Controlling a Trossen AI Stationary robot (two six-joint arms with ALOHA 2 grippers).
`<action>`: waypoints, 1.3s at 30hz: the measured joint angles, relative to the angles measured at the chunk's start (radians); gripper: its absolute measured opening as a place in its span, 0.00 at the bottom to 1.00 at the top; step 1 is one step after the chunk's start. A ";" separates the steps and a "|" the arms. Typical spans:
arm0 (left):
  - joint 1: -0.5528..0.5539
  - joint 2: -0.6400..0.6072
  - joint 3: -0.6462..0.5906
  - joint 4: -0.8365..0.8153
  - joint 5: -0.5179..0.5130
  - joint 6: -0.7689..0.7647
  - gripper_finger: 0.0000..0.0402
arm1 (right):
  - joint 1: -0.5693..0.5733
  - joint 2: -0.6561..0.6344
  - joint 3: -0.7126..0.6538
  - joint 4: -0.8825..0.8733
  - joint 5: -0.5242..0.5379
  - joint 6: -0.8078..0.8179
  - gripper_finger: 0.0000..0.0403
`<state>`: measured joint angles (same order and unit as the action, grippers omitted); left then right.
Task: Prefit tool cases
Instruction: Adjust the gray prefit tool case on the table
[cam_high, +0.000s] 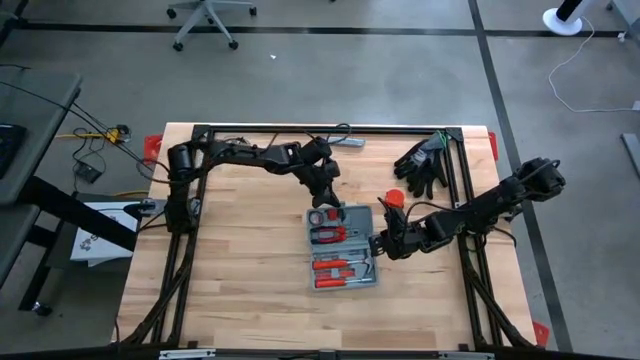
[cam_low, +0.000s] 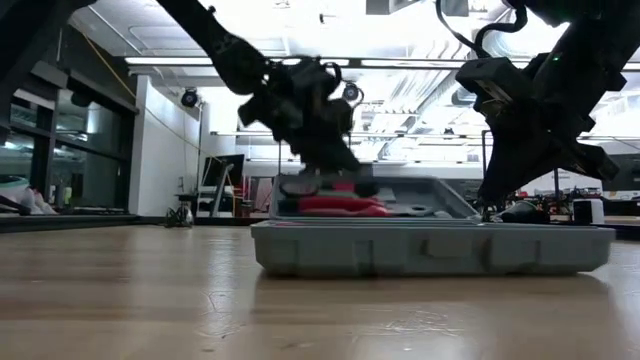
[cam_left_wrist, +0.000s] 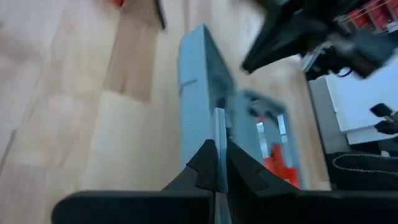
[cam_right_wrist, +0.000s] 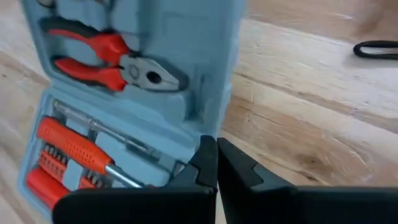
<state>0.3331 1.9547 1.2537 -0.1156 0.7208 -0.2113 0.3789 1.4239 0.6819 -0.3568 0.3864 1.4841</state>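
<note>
1. High view: a grey-blue tool case (cam_high: 345, 247) lies open near the middle of a light wooden table (cam_high: 240, 290), its inside facing up with red-handled tools set in it. The left end effector (cam_high: 327, 203) sits at the case's far edge, its fingers pressed together on the thin rim of the case. The right end effector (cam_high: 382, 243) sits at the case's right edge, fingers pressed together, with nothing seen between them. A pair of black gloves (cam_high: 424, 163) lies near the table's far right corner, and a small slim grey bar (cam_high: 348, 143) lies at the far edge.

2. Low view: the tool case (cam_low: 430, 247) rests flat on the table (cam_low: 150, 300), one half nearer the camera and the other rising slightly behind it. Red-handled pliers (cam_low: 340, 205) show in the far half, under the left end effector (cam_low: 325, 170). The right arm (cam_low: 540, 110) comes down at the case's right end.

3. Left wrist view: the left end effector (cam_left_wrist: 217, 171) pinches the upright thin edge of the tool case (cam_left_wrist: 199, 99), fingers tight on both sides. Red tools show blurred beyond it.

4. Right wrist view: the right end effector (cam_right_wrist: 217, 163) has its fingers pressed together just over the edge of the tool case (cam_right_wrist: 186, 56). Red-handled pliers (cam_right_wrist: 109, 62) and a red-handled screwdriver (cam_right_wrist: 78, 152) lie in moulded recesses.
</note>
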 joint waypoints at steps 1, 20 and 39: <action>-0.006 -0.016 0.000 -0.002 -0.001 -0.009 0.01 | -0.002 0.000 0.000 -0.002 0.003 0.000 0.00; -0.160 -0.076 0.000 -0.104 -0.137 0.051 0.00 | -0.045 -0.016 0.000 -0.002 0.035 0.004 0.00; 0.042 0.040 -0.033 -0.172 -0.280 0.182 0.07 | -0.204 -0.165 0.000 -0.273 0.031 -0.089 0.00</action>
<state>0.3746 1.9949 1.2209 -0.2875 0.4405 -0.0296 0.1747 1.2588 0.6821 -0.6293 0.4176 1.3953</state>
